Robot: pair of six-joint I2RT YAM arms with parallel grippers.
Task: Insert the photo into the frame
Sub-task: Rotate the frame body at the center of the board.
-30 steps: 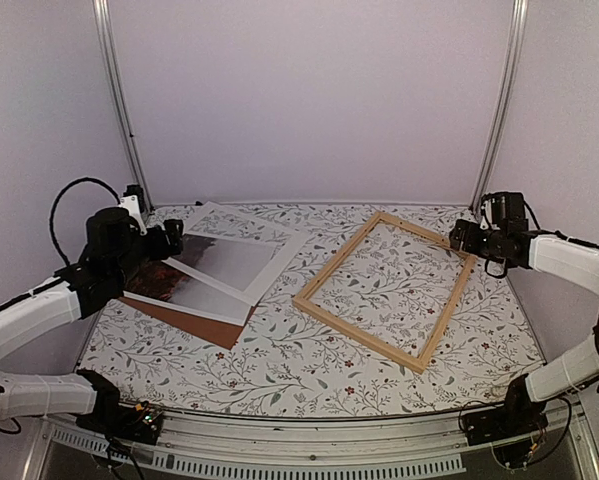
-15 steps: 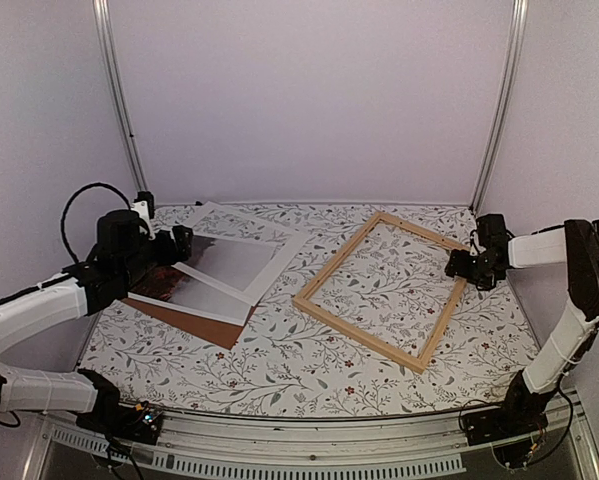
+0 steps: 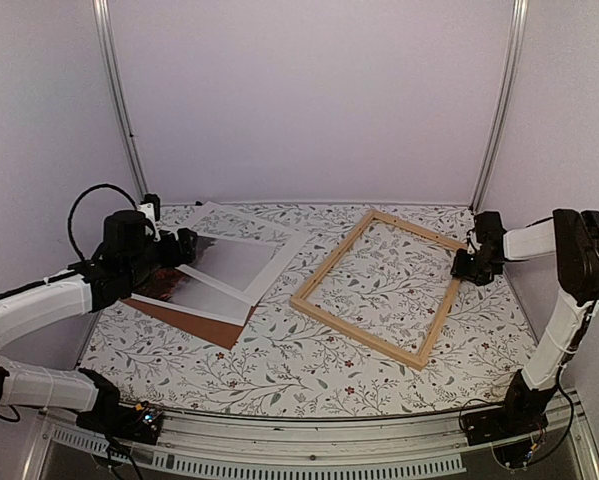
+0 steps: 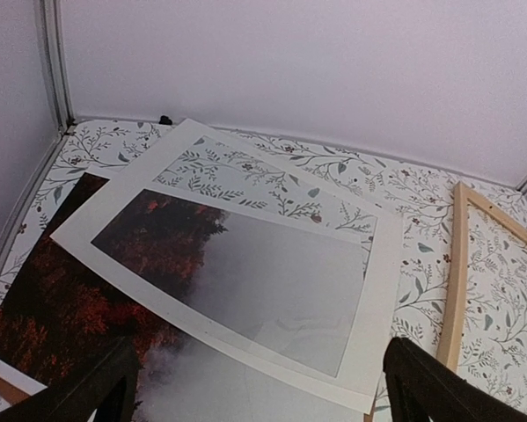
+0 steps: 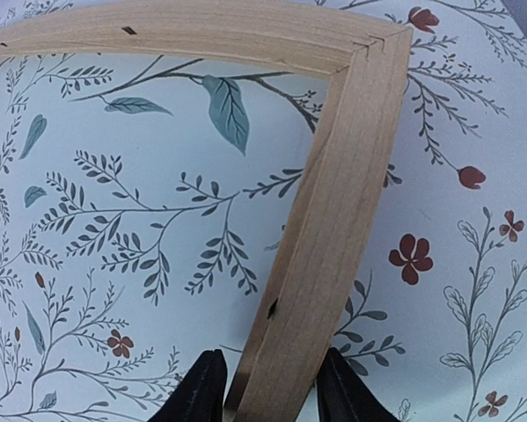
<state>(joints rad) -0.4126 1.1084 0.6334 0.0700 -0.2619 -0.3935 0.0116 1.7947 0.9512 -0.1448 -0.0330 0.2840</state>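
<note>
Our left gripper (image 4: 263, 391) hangs with its jaws spread wide and nothing in them. The photo (image 4: 65, 303) lies flat just below and ahead of it, mostly under the white mat (image 4: 382, 299), with its dark red end nearest the left finger. A brown board (image 3: 194, 325) peeps out from beneath.

Further right, well apart from that gripper, the frame (image 5: 338, 193) lies flat. Our right gripper (image 5: 267, 391) is pinched narrow on its side strip just short of the corner, holding the wood with a finger (image 5: 201, 391) against each face.

We judge that positioning the frame is the step in hand. We should keep the pinch square and slide the frame flat rather than tilt it by one corner.
</note>
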